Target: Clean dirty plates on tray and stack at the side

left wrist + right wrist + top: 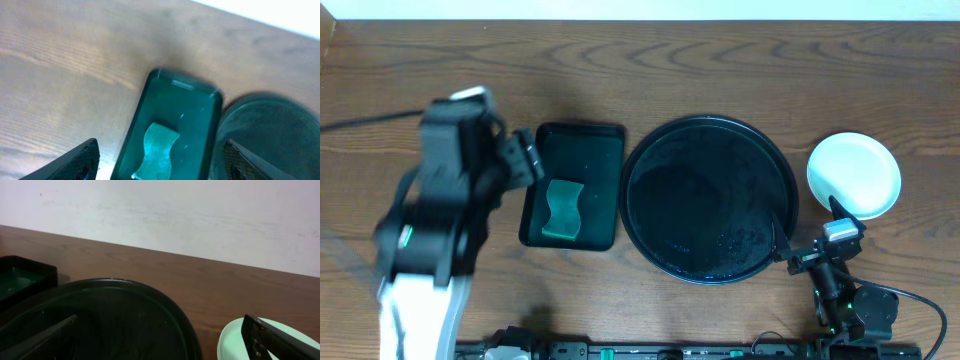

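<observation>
Overhead. Left gripper (528, 158) sits at the left edge of the green tray (572, 140), left half of the table (650, 60). The arm is blurred and its jaw gap is not clear here. A pale green sponge (562, 210) lies in the near half of the green tray. The black tray (710, 128) is at centre-right, glossy, with nothing on it. The plates (854, 172) lie on the table just right of the black tray, apart from its rim. They show as one white round, and the count cannot be read. Right gripper (808, 225) is spread wide at the near right. One finger reaches over the black tray's right rim, the other points at the near edge of the plates. It holds nothing.

Left wrist. Left gripper (160, 146) is wide open and empty, fingers (75, 162) at the bottom corners. The green tray (197, 95) and sponge (157, 150) lie between them, below. The black tray (270, 135) is at right, past the right finger.

Right wrist. Right gripper (160, 317) has its fingers (272, 340) far apart, gripping nothing. The black tray (165, 302) fills the gap and runs under the left finger. The plates (231, 336) show pale mint-white at lower right, partly behind the right finger. Whether they touch cannot be told. The green tray (25, 266) is far left, with a pale wall (160, 215) beyond.
</observation>
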Action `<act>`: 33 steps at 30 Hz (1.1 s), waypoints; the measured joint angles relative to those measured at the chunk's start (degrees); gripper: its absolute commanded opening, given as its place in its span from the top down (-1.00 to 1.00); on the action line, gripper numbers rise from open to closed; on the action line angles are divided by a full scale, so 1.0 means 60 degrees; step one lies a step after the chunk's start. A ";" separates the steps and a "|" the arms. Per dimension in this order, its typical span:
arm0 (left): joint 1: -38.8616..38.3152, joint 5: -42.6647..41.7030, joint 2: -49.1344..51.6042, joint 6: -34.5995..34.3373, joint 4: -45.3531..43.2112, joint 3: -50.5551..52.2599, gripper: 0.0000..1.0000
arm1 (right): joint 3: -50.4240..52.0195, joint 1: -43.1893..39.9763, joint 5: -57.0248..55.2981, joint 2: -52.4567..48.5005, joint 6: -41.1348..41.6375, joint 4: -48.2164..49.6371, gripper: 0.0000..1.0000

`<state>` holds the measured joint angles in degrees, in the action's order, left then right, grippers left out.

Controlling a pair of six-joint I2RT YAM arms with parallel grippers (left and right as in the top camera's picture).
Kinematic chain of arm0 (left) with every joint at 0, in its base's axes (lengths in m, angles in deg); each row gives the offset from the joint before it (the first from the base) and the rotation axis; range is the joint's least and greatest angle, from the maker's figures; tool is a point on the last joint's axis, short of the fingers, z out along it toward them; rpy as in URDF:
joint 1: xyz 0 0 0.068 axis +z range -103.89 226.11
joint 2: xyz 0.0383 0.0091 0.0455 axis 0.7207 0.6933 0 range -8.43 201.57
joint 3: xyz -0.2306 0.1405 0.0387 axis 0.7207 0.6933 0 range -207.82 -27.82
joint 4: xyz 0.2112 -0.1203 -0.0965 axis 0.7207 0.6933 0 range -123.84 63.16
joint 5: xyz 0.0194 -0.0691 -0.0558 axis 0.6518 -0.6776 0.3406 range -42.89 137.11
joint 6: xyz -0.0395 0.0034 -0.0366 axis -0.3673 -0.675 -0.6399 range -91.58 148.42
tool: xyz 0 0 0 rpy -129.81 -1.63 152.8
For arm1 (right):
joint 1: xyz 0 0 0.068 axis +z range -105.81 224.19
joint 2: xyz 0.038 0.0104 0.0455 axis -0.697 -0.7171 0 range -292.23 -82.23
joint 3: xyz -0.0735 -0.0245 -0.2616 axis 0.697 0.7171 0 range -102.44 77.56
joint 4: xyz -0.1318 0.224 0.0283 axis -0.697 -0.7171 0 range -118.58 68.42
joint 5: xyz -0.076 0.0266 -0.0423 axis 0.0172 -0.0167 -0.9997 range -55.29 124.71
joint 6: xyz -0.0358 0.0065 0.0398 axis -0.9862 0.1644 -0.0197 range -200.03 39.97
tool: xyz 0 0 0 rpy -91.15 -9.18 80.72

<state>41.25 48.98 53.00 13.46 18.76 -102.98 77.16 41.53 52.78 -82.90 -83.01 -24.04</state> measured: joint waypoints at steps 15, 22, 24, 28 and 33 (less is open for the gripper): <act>-0.0004 0.0004 -0.2841 0.0404 0.0058 -0.0087 -0.58 | 0.0000 0.0000 0.0007 0.0000 -0.0004 -0.0004 -0.99; -0.0011 0.0004 -0.2750 0.0466 0.0047 0.0117 -0.57 | 0.0000 0.0000 0.0004 0.0000 0.0000 0.0000 -0.99; -0.0011 0.0004 -0.3034 0.0470 0.0055 0.0408 -0.57 | 0.0000 0.0000 0.0004 0.0000 0.0000 0.0000 -0.99; -0.0011 0.0007 -0.4014 0.0470 0.0058 0.1115 -0.58 | 0.0000 0.0000 0.0004 0.0000 0.0000 -0.0004 -0.98; -0.0011 0.0007 -0.5723 0.0470 -0.0703 0.2510 -0.58 | 0.0000 0.0000 0.0007 -0.0004 0.0000 -0.0004 -0.98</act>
<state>41.18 49.02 18.67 16.28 14.54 -87.92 77.16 41.53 52.82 -82.92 -83.01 -24.06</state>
